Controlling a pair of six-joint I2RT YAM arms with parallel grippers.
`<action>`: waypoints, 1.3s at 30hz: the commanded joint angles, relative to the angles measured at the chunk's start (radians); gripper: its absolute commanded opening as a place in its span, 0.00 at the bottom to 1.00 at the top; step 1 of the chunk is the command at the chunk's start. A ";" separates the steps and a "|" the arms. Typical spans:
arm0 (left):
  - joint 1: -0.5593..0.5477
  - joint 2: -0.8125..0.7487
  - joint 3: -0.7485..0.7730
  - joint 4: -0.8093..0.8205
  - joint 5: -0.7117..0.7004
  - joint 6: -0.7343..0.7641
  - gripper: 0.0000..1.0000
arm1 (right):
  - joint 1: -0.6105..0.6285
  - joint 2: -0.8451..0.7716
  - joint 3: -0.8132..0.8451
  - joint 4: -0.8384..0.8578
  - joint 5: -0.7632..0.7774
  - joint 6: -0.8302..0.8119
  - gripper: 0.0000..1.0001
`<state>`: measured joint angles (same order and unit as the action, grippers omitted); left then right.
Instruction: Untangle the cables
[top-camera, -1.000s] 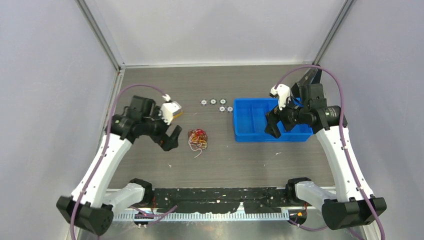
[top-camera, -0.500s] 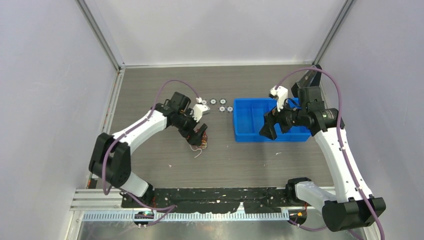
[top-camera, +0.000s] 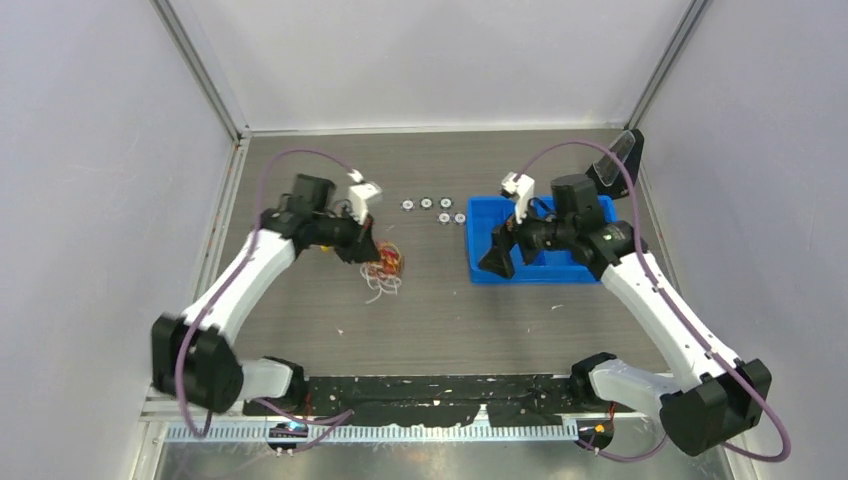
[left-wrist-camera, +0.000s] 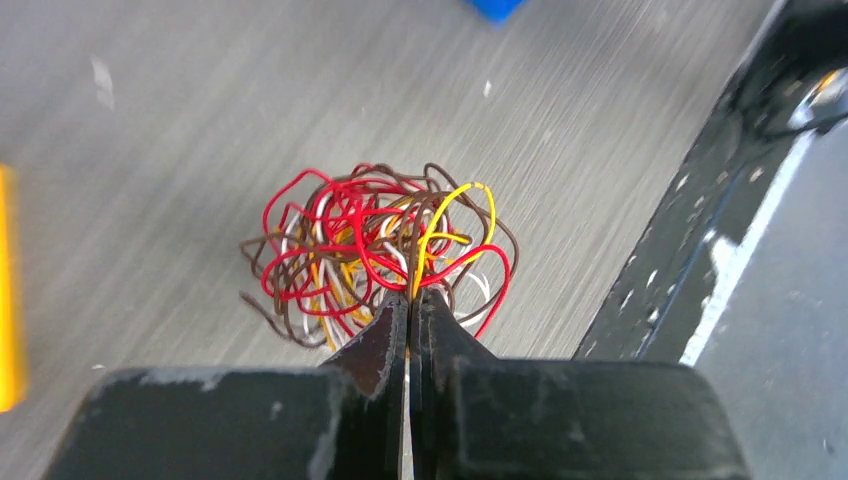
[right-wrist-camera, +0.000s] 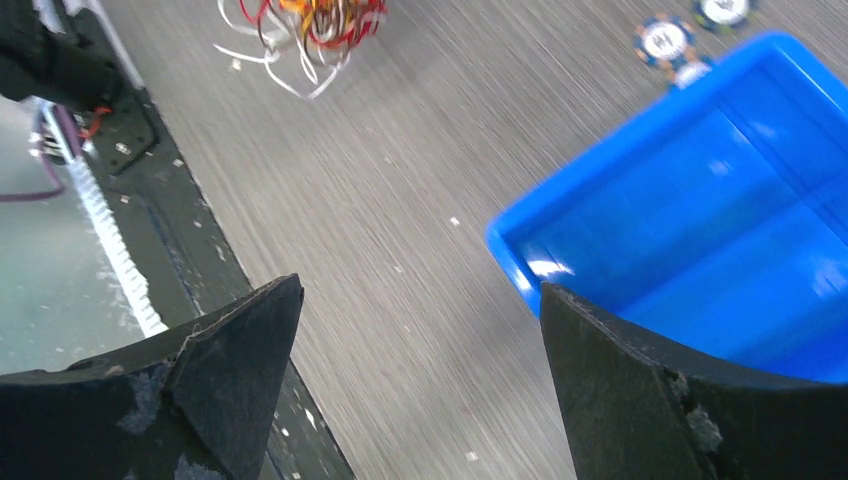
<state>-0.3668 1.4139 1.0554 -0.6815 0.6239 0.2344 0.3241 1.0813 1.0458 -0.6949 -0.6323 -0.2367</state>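
Left fingers (left-wrist-camera: 368, 352) tight on cables (left-wrist-camera: 352, 245); blue bin (top-camera: 486, 214) nearby

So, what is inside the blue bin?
The visible left part of the blue bin looks empty. The right arm covers most of the rest, hiding anything there.

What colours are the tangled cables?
Red, brown, yellow, orange and white cables; clearest in the left wrist view.

The left gripper (left-wrist-camera: 409, 312), wide open out to the left a second ago, has swung in and snapped shut on the cables (left-wrist-camera: 370, 250). The clump has been dragged a little left and far. The right gripper (top-camera: 497, 258) has drifted left to the bin's (top-camera: 545, 276) near-left corner.
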 joint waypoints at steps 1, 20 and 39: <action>0.091 -0.242 -0.008 0.002 0.269 -0.105 0.00 | 0.126 0.038 -0.013 0.368 0.001 0.167 0.95; 0.170 -0.465 0.059 0.217 0.485 -0.534 0.00 | 0.484 0.382 0.035 1.098 0.004 0.442 0.18; 0.660 -0.445 0.224 -0.470 0.016 0.228 0.00 | 0.362 0.305 0.068 0.633 0.126 0.211 0.05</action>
<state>0.2638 0.9730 1.4162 -1.0447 0.8127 0.1997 0.7128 1.3876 1.0504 0.0864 -0.5312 -0.0032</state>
